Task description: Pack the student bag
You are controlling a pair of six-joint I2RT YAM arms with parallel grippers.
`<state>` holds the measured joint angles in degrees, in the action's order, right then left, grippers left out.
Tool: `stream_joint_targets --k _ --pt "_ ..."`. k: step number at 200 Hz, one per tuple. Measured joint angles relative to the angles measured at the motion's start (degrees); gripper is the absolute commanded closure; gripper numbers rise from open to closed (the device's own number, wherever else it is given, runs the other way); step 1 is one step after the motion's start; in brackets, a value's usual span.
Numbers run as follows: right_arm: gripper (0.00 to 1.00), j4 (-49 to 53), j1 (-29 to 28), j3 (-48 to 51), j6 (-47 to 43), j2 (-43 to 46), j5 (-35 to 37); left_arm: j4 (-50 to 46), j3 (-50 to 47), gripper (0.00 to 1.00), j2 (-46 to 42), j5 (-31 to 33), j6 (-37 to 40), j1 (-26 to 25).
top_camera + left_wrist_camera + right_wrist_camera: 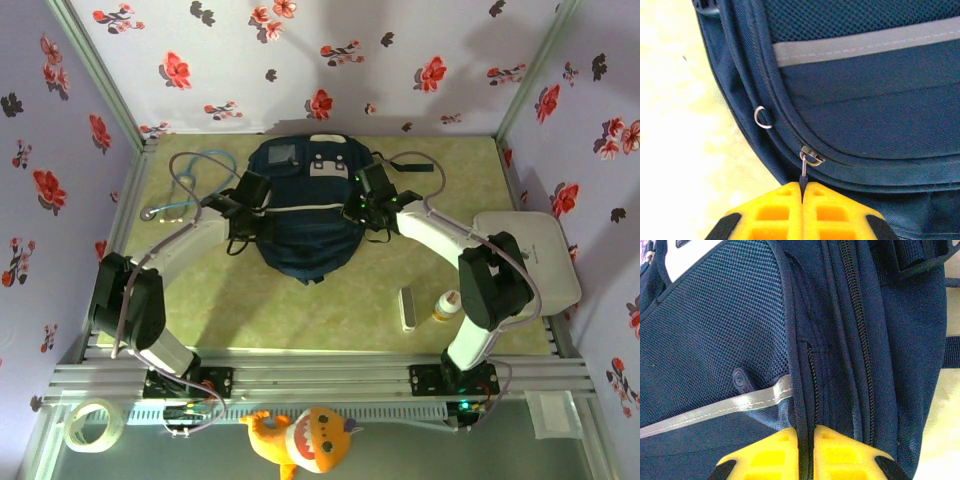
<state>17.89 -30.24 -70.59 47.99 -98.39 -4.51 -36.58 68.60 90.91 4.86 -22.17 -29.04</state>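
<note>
The student bag (300, 215) lies flat, front pocket up, on the far middle of the tabletop (330, 310), between the two arms. It looks soft and slack: woven cloth and mesh that will likely fold and drag rather than lift as one piece. It is probably light and not fragile. The firm places to take it are the zipper pull, the piped seams and the straps; the flat panels would only bunch.

The left hand (802, 189) is clenched on the thin zipper pull (803, 172) at the bag's left edge, just below its slider. The right hand (806, 434) pinches a piped seam (801, 390) beside a zip line on the bag's right side, a fair hold for bracing.

A stethoscope (178, 190) lies to the far left and a white case (535, 255) to the right, both apart from the bag.
</note>
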Motion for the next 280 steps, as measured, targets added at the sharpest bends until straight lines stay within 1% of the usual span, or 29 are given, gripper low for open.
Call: stream_joint_targets --k 12,18,26,36,40,54,62,71,79,90,101,109,133,150,164,173,219,232,249,280 --pt "0.85 0.0 0.0 0.0 -0.07 0.02 -0.02 0.52 -0.04 1.0 -0.07 -0.35 1.27 0.94" --pt "0.79 -0.04 0.0 0.0 -0.28 0.02 -0.04 0.81 -0.09 1.0 -0.04 -0.63 1.84 1.51" --pt "0.7 -0.04 0.0 0.0 -0.66 0.02 -0.11 1.16 -0.09 1.0 -0.02 -1.03 2.54 2.16" --pt "0.57 0.02 0.2 0.11 -1.7 0.28 0.0 1.38 -0.07 0.77 -0.02 -1.03 3.19 2.86" --pt "0.54 0.0 0.33 0.28 -1.42 0.55 0.11 1.36 -0.02 0.71 -0.02 -1.01 3.74 3.17" --pt "0.44 0.28 0.92 1.36 -2.69 2.58 0.57 1.18 0.15 0.59 -0.02 -0.79 4.33 3.98" --pt "0.41 0.96 1.14 2.27 -3.32 4.44 1.11 1.11 0.24 0.5 -0.13 -0.76 4.48 4.28" --pt "0.38 2.21 1.25 3.37 -3.82 6.99 1.75 0.94 0.24 0.37 -0.61 -0.79 5.35 4.55" --pt "0.35 3.69 1.29 4.5 -4.22 9.64 2.75 0.72 0.22 0.29 -1.44 -0.76 5.84 4.59" --pt "0.32 6.08 1.29 6.34 -4.92 13.38 4.52 0.48 0.13 0.2 -3.32 -0.81 5.77 4.57" --pt "0.3 9.4 1.29 8.09 -5.31 16.55 6.97 0.39 0.07 0.13 -5.95 -0.74 6.27 4.59" --pt "0.28 12.02 1.27 9.55 -5.57 18.38 9.07 0.46 0.04 0.1 -7.93 -0.7 6.12 4.68" --pt "0.28 19.41 1.29 15.58 -5.42 21.35 14.36 0.98 0.02 0.06 -13.07 -0.28 6.03 5.46" --pt "0.28 23.17 1.29 20.06 -5.29 21.68 15.74 2.23 0.02 0.04 -14.69 0.13 5.79 6.51" --pt "0.28 24.98 1.27 22.8 -4.83 21.75 15.69 3.04 0.02 0.03 -14.93 0.33 5.42 7.02" --pt "0.28 25.55 1.27 23.98 -4.5 21.77 15.45 3.32 0.02 0.01 -14.93 0.33 5.25 7.21" --pt "0.32 26.23 0.42 26.25 -4.22 21.35 12.74 5.38 0.02 0.0 -14.91 -2.27 5.29 7.19" --pt "0.35 26.58 -0.5 26.62 -4.04 21.09 12.15 5.9 0.02 0.0 -14.84 -3.3 5.51 7.19" --pt "0.42 27.15 -1.57 27.41 -4.02 20.7 11.72 6.19 0.11 0.0 -14.43 -4.26 5.9 7.13" --pt "0.62 27.65 -2.14 28.76 -4.5 19.58 10.91 6.36 1.07 0.0 -12.52 -5.33 6.8 6.16"
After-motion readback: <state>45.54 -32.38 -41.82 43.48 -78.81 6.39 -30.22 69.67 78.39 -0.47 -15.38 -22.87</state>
